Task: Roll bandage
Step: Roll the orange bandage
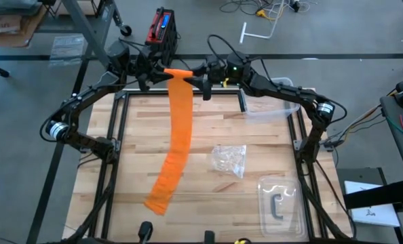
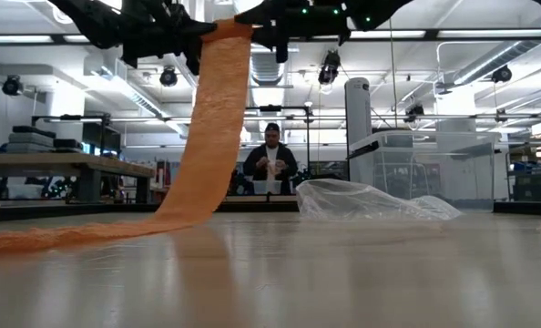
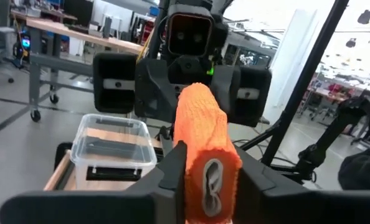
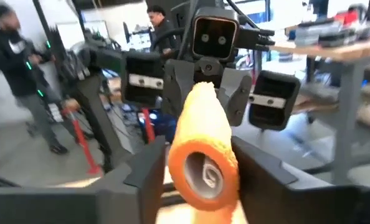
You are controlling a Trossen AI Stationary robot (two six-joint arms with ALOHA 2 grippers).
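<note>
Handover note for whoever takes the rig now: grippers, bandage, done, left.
Left gripper: raised at the table's far edge, shut on the rolled end of the bright orange fabric bandage.
Right gripper: facing it, fingers standing beside the same roll's other end; grip unclear.
Bandage: small roll in the air, long tail hanging to the wooden table, lying flat toward the near edge.
Done: roll started.
Left: wind in the tail.

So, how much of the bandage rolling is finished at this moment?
A small roll has formed at the top end of the bandage, held in the air between the left gripper and the right gripper, each with fingers on either side of it. Most of the strip hangs down and lies flat on the table, not yet wound.
</note>
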